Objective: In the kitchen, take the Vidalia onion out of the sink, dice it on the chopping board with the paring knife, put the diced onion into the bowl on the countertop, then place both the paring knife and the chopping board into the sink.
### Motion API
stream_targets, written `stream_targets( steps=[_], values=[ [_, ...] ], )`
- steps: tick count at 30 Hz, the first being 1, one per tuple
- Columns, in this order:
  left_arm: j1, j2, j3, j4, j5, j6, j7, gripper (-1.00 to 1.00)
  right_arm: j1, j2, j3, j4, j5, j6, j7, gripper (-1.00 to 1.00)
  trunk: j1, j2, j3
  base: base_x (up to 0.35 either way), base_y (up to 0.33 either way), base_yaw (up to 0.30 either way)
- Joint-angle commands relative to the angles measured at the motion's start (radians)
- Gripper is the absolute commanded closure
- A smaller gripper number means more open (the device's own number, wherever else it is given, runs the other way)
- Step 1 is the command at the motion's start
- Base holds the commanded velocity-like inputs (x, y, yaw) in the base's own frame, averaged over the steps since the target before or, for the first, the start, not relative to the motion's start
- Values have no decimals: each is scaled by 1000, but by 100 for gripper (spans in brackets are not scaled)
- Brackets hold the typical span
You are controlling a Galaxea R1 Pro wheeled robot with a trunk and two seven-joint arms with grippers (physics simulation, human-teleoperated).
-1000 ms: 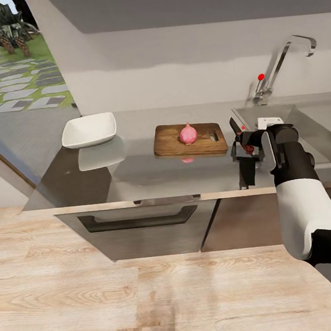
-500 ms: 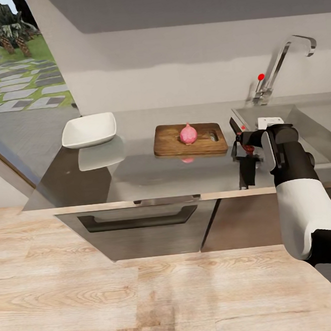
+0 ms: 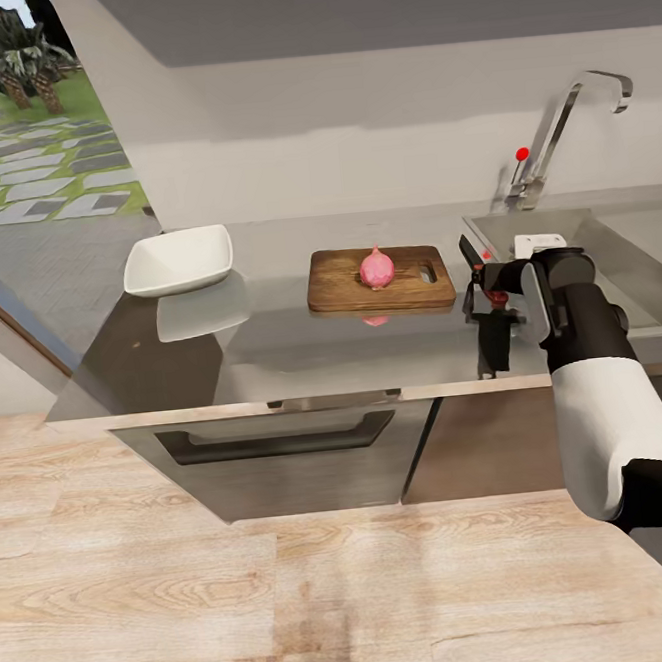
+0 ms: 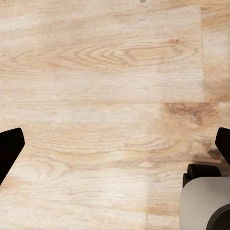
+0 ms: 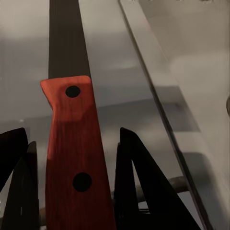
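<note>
Your right gripper sits at the countertop with the paring knife between its fingers; a narrow gap shows on either side of the red handle, so whether it clamps is unclear. To its left the Vidalia onion rests on the chopping board, the bowl farther left, the sink just right. Your left gripper hangs spread wide over wooden floor.

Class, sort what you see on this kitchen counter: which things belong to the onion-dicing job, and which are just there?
Part of the job:
Vidalia onion, resting on the chopping board
paring knife, between the right gripper fingers
bowl
sink
countertop

Just there:
tap
oven door
wooden floor
</note>
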State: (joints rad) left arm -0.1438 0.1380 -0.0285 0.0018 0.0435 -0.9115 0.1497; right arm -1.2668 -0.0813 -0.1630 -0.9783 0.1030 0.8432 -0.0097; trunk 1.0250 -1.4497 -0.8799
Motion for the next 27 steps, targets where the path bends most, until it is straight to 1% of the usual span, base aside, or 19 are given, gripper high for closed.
stream_targets(
  steps=[1, 6, 27],
  values=[
    [0, 0, -4, 0, 4, -3, 1, -100, 0, 0, 3, 71, 17, 9, 8, 100, 0, 0, -1, 0, 0, 0],
    [0, 0, -4, 0, 4, -3, 1, -100, 0, 0, 11, 69, 17, 11, 7, 100, 0, 0, -1, 0, 0, 0],
    [0, 0, -4, 0, 4, -3, 1, -100, 0, -1, 10, 45, 18, 11, 8, 100, 0, 0, -1, 0, 0, 0]
  ],
)
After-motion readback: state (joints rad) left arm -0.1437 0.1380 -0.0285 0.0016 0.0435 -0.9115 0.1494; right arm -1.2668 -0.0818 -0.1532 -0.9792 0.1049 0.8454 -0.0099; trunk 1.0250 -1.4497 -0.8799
